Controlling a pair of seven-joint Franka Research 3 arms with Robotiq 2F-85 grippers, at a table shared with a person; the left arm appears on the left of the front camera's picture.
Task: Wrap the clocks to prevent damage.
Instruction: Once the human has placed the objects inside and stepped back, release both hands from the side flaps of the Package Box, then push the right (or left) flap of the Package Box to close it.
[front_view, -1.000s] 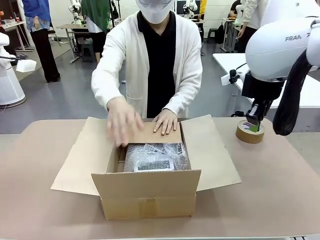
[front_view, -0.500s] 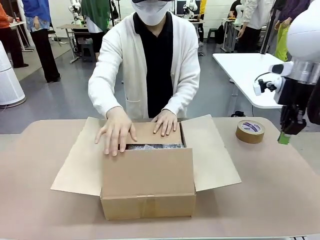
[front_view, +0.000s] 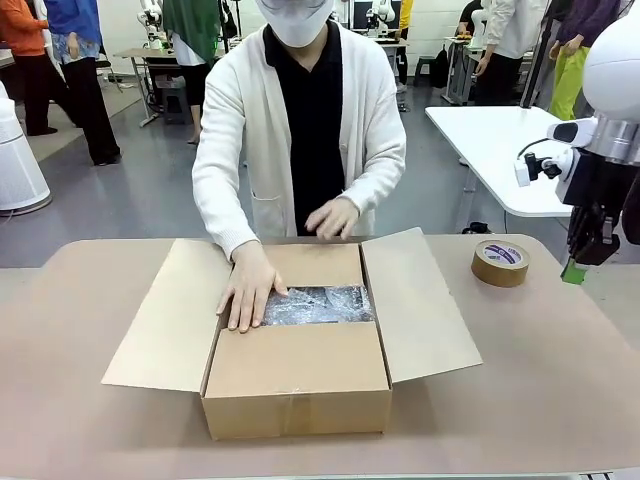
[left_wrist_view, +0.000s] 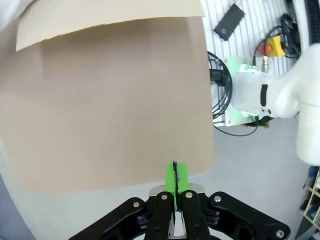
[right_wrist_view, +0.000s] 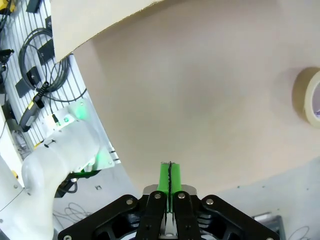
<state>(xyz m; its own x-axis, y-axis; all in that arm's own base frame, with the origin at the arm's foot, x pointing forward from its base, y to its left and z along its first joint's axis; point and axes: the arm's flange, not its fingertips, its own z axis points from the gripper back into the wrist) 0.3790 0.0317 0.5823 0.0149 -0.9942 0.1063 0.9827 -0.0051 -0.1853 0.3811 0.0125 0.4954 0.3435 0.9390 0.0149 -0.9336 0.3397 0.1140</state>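
the tan table (front_view: 540, 380) spans the lower half of the front view. behind it, at top centre, a person in a white cardigan leans over a cardboard box (front_view: 295, 400) that sits in the lower middle of the frame. the box's two side flaps lie spread outward. the near flap (front_view: 295, 358) and the far flap (front_view: 310, 265) are folded in, leaving a slot between them. in that slot, at frame centre, lies the bubble-wrapped bundle (front_view: 320, 305); what is inside the wrap cannot be made out. one hand (front_view: 250, 290) of the person rests flat at the slot's left end, touching the near flap and the wrap. the other hand (front_view: 332, 217) hovers above the box's far edge. a roll of brown tape (front_view: 500, 263) lies flat on the table at the right, apart from the box. the right gripper (front_view: 575, 268) hangs at the far right edge, near the tape, pads pressed together on nothing. in the left wrist view the left gripper (left_wrist_view: 175, 177), bottom centre, is likewise closed and empty.
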